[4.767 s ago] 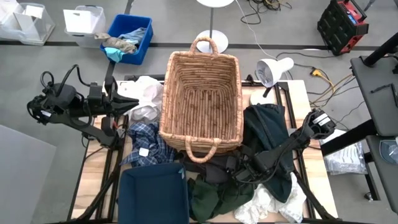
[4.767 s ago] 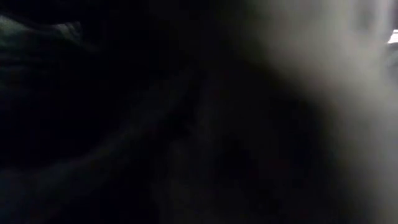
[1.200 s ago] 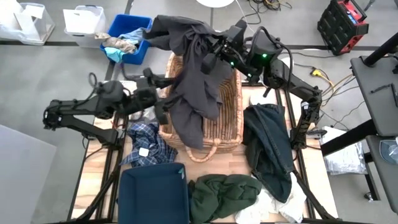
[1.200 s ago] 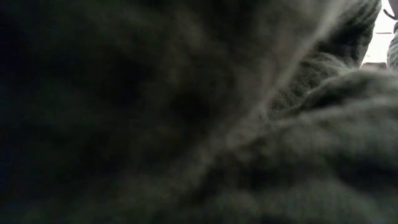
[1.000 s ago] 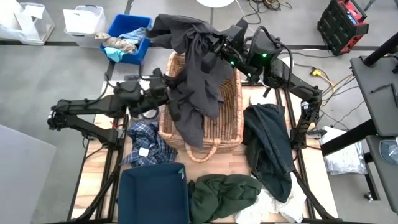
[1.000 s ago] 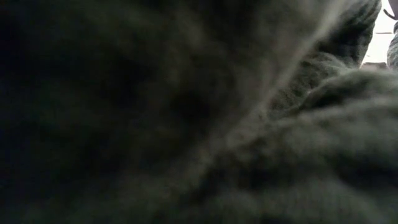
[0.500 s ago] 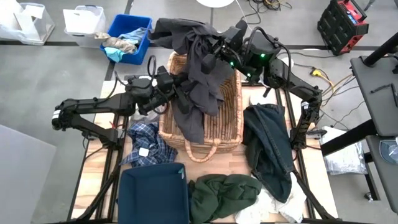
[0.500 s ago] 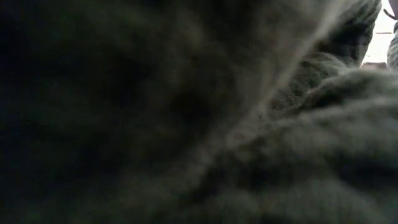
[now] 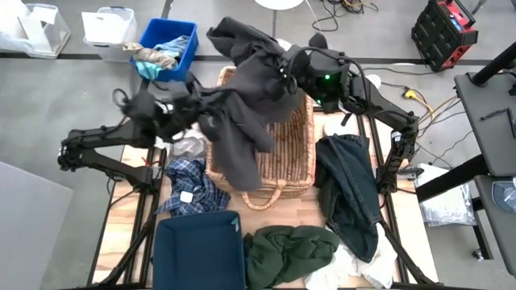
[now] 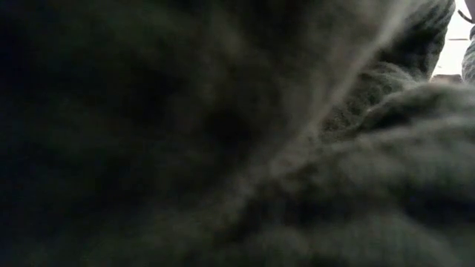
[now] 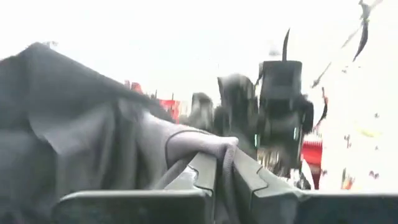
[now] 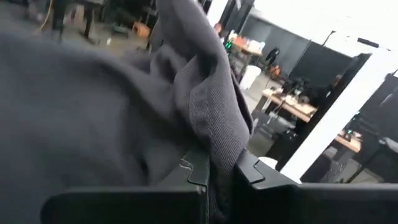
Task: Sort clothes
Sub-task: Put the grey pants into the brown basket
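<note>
The clothes lie around a wicker basket (image 9: 278, 153) on my table (image 9: 278, 219), apart from one charcoal garment (image 9: 242, 105) hanging over the basket between both arms. Nearest me, along the table's front edge, sits a navy bin (image 9: 197, 250); I can't make out anything inside it. Beside it lies a dark green garment (image 9: 290, 251), with a white garment (image 9: 355, 267) partly tucked under the cloth next to it. A plaid shirt (image 9: 189, 187) lies just behind the bin, left of the basket, and a long dark garment (image 9: 348, 189) runs down the basket's right side.

My left end effector (image 11: 225, 163) is pinched shut on a fold of the charcoal garment at the basket's left rim. My right end effector (image 12: 219, 167) is clamped on the same garment above the basket's far end, so the cloth hangs from both and drapes down across the basket's left half. What I can see of the basket floor looks bare; the rest is hidden under the cloth.

Behind the left arm a bit of white cloth (image 9: 189, 147) peeks out, mostly covered. On the floor past the table stands a blue crate (image 9: 187, 48) holding teal and beige rags (image 9: 157, 56), with a white tub (image 9: 109, 26) next to it.

The low view is filled by dark knit fabric pressed up close, so it shows me nothing else.
</note>
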Controlling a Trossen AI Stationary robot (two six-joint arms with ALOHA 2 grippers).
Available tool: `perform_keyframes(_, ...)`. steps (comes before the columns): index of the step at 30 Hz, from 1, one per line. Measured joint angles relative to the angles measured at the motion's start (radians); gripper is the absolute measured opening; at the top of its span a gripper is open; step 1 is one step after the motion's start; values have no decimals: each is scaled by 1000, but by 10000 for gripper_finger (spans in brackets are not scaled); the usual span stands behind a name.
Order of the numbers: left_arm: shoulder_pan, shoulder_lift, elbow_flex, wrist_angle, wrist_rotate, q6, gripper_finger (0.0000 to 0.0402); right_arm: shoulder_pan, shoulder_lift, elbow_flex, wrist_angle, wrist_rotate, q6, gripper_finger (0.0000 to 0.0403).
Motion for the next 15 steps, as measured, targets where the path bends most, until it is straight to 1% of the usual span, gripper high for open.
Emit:
perform_keyframes(2, 0, -32, 0, 21, 1, -2, 0, 1, -5, 0, -44, -26, 34, 19)
perform_keyframes(3, 0, -48, 0, 30, 1, -10, 0, 1, -10, 0, -68, -58, 60, 22)
perform_keyframes(7, 3, -107, 0, 45, -4, -97, 0, -1, -38, 0, -147, -258, 178, 46)
perform_keyframes(9, 5, -129, 0, 49, -60, -180, 0, -3, -55, 0, -179, -338, 207, 65)
perform_keyframes(11, 5, -143, 0, 48, -113, -237, 0, -3, -72, 1, -227, -364, 216, 89)
perform_keyframes(15, 5, -153, 0, 53, -155, -298, 0, -8, -100, 1, -356, -358, 248, 145)
